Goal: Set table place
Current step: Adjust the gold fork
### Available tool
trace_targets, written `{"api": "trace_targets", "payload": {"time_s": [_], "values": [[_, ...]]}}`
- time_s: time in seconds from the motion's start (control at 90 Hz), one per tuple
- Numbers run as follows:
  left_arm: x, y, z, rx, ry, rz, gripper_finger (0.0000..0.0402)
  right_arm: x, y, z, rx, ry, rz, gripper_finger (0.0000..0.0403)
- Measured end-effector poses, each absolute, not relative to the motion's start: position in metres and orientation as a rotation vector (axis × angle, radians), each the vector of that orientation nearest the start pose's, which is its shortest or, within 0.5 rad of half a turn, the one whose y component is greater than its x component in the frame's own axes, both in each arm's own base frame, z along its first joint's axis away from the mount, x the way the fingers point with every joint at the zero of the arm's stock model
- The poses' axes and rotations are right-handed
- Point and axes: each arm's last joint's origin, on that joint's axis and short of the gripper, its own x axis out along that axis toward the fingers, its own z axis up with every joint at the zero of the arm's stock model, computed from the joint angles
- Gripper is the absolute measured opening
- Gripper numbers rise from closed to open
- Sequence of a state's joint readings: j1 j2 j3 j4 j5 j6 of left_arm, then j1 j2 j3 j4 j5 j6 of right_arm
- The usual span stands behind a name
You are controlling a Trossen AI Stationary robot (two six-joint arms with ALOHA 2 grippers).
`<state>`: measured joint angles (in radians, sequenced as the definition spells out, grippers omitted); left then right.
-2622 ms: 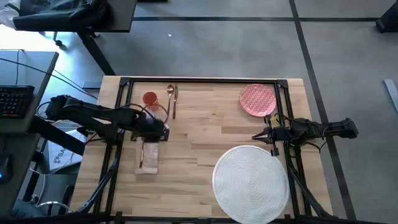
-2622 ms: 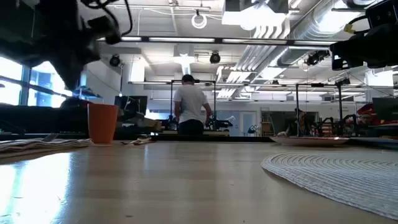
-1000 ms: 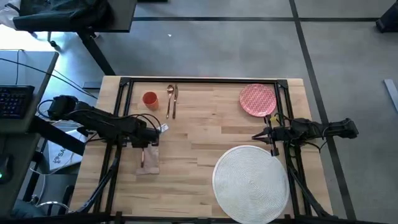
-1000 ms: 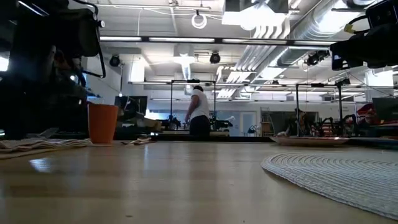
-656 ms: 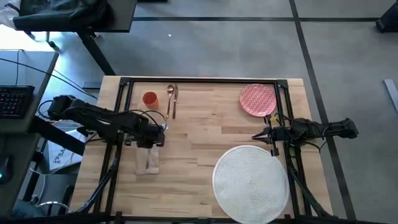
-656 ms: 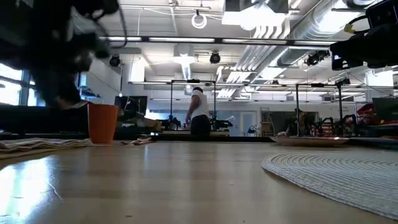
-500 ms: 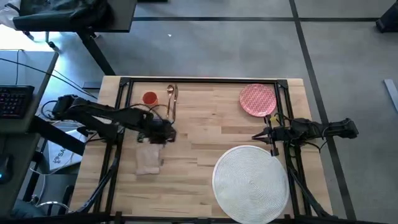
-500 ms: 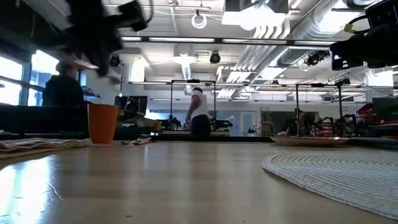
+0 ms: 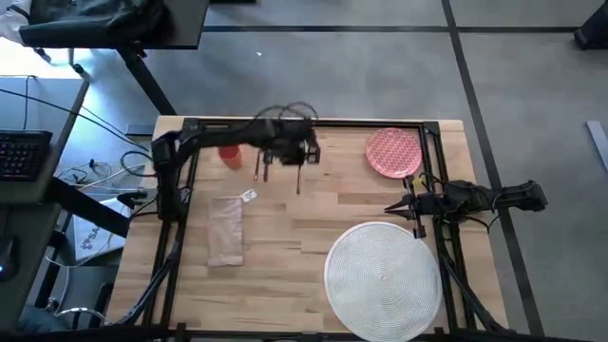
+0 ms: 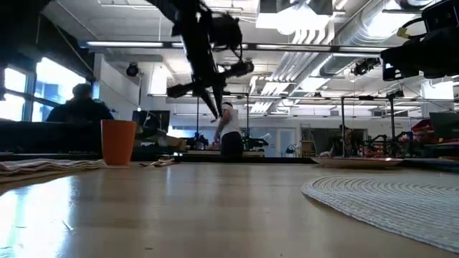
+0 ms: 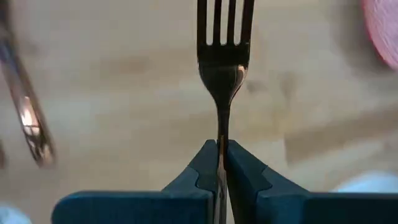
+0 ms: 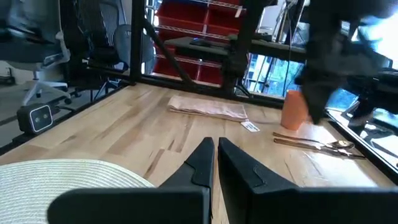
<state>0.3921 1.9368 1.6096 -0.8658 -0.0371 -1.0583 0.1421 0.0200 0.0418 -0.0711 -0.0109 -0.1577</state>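
Observation:
My left gripper (image 9: 298,163) hangs over the far middle of the table (image 9: 313,204), shut on a gold fork (image 11: 224,37). The orange cup (image 9: 228,153) and two more gold pieces of cutlery (image 9: 259,163) lie just to its left. The beige napkin (image 9: 226,231) lies flat at the left. The pink plate (image 9: 393,152) sits at the far right and the white placemat (image 9: 383,268) at the near right. My right gripper (image 9: 399,206) waits shut above the placemat's far edge. My left gripper pinches the fork's handle (image 11: 222,134) between its two fingers, just behind the neck. The fork runs on along the fingers, and its tines (image 11: 225,25) stick out past the tips. The fork (image 10: 214,106) slants down, lifted clear of the table.
A black frame (image 9: 304,123) runs around the table's edges. The middle of the table between napkin and placemat is bare wood. A dark desk with a keyboard (image 9: 24,152) stands to the left. People stand in the room beyond (image 10: 231,132).
My left gripper has risen from the napkin with the fork and swung toward the far edge and to the right, past the cup and cutlery. The fork is lifted clear. The napkin has stayed flat where it was.

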Motion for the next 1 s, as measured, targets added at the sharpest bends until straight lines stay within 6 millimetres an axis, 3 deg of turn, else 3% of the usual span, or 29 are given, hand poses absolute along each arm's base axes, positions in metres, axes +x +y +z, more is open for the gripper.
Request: {"api": "trace_targets", "payload": {"time_s": [0.167,0.378,0.578,1.0], "values": [[0.36,0.2,0.213,-1.146,0.92,1.056,0.0,0.095,0.014,0.169,-0.161,0.038,0.156,0.0],[0.354,0.226,0.178,-1.177,1.01,1.078,0.0,0.095,0.014,0.169,-0.161,0.038,0.156,0.0],[0.351,0.234,0.159,-1.186,1.066,1.102,0.0,0.095,0.014,0.169,-0.161,0.038,0.156,0.0],[0.35,0.236,0.148,-1.18,1.104,1.122,0.0,0.095,0.014,0.169,-0.161,0.038,0.156,0.0]]}}
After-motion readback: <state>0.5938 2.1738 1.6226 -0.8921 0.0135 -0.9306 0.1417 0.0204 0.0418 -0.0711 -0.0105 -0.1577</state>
